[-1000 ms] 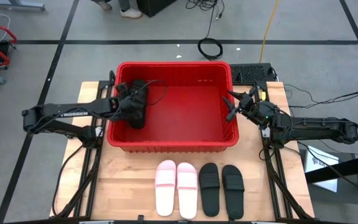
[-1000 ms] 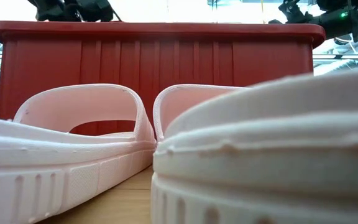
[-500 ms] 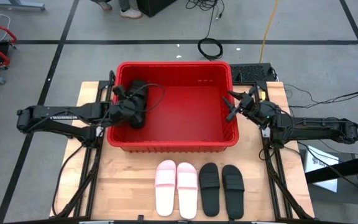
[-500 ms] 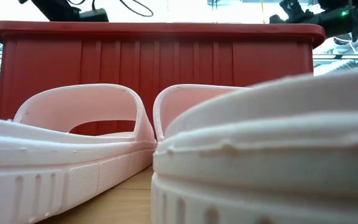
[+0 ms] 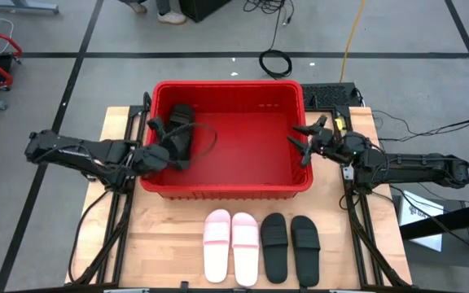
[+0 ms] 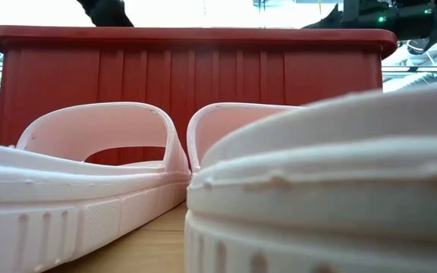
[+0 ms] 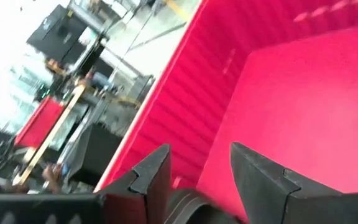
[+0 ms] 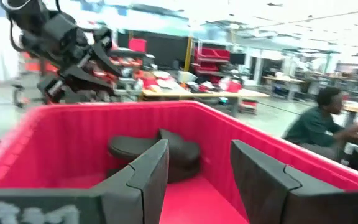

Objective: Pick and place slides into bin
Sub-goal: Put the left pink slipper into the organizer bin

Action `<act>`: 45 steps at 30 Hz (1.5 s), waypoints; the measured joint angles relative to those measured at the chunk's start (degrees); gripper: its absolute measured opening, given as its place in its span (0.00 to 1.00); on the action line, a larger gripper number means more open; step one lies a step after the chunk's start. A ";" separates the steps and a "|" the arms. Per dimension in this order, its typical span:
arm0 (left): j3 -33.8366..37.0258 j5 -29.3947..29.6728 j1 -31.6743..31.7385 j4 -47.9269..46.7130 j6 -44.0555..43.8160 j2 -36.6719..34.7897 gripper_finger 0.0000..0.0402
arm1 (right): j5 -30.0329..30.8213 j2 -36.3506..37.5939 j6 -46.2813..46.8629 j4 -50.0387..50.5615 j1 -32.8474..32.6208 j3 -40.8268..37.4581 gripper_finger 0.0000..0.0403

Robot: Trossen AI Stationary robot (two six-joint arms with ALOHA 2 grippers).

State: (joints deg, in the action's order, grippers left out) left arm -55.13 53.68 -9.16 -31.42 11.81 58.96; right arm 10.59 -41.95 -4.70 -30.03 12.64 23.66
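Both arms are dark, slim and jointed, with a thin black cable looping off the left arm (image 5: 84, 153) near its wrist. The right arm (image 5: 414, 167) carries small green and yellow spots by its wrist. Each wrist view shows two dark, angular, wedge-shaped fingers (image 8: 149, 171).

We see the red bin (image 5: 226, 189) holding black slides (image 5: 181, 130) at its left end, while two pink slides (image 5: 231, 245) and two black slides (image 5: 290, 247) lie side by side before it.
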 joint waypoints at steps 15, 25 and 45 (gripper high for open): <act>-1.00 12.42 -17.38 8.97 -0.28 6.71 0.43 | -22.21 -0.01 10.90 -10.12 -3.91 0.00 0.41; -8.45 13.89 -26.51 9.16 -1.47 15.98 0.43 | -24.43 0.00 14.52 -18.00 -15.96 0.00 0.41; -21.13 17.11 -40.41 8.96 -5.55 32.04 0.43 | -19.71 -3.98 10.23 -24.15 -32.46 0.00 0.41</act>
State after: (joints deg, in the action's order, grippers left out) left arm -76.26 70.79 -49.57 -22.46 6.26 91.00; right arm -9.12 -45.93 5.54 -54.17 -19.81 23.66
